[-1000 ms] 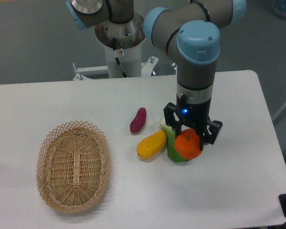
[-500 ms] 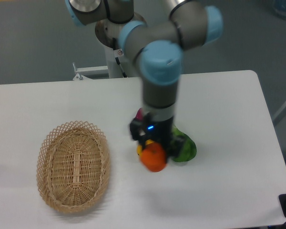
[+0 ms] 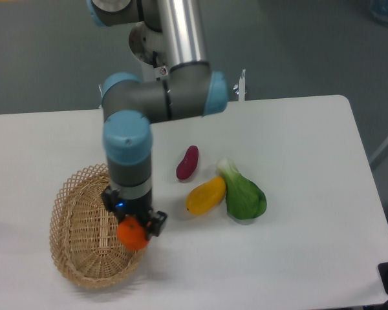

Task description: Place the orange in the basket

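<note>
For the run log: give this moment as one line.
phase: carry | gripper: shut on orange | position: over basket right rim | orange not yet released

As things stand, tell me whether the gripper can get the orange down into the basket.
Probably yes. The gripper holds the orange over the right side of the basket, inside the rim as far as this view shows. Nothing lies in the basket beneath it, so the way down looks free.

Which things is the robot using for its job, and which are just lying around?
For the job: the orange, held in the robot's hand; the basket below it.

Just lying about: purple vegetable, yellow fruit, leafy green vegetable.
</note>
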